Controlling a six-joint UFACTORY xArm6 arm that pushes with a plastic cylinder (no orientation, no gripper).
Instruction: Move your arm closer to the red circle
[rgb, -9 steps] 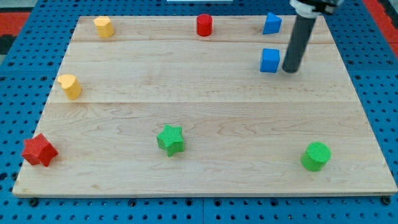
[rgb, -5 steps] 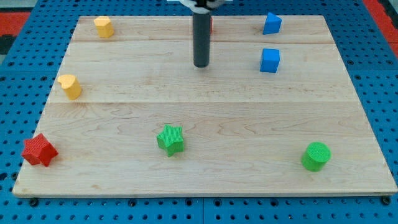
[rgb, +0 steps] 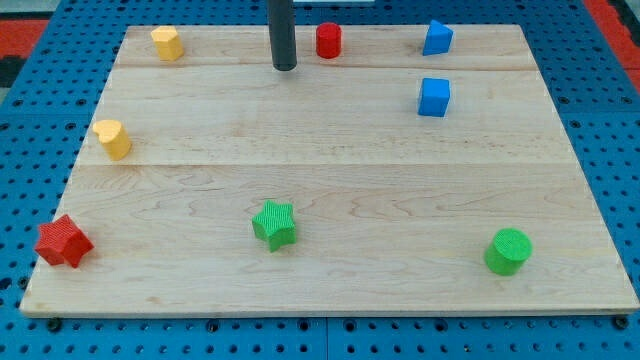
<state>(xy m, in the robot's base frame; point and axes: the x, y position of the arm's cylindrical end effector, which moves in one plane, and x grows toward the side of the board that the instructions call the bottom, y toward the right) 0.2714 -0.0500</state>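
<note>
Standing upright near the top edge of a pale wooden board (rgb: 330, 180), my tip (rgb: 285, 67) rests just left of the red circle (rgb: 328, 40) and slightly below it, with a small gap between them. The arm has no claw, only a dark rod, so there is nothing to be apart or together. The red circle sits close to the board's top edge, a little right of the middle.

Taking the red circle as the landmark: a yellow block (rgb: 166, 43) lies far to its left at the same height. A blue block (rgb: 436, 38) lies to its right, also at that height, and a blue cube (rgb: 434, 97) sits below that one. A second yellow block (rgb: 113, 138) is well down and far left. A green star (rgb: 274, 223) lies far below, slightly left. A red star (rgb: 63, 242) sits at the bottom left corner. A green cylinder (rgb: 508, 250) lies far below and right.
</note>
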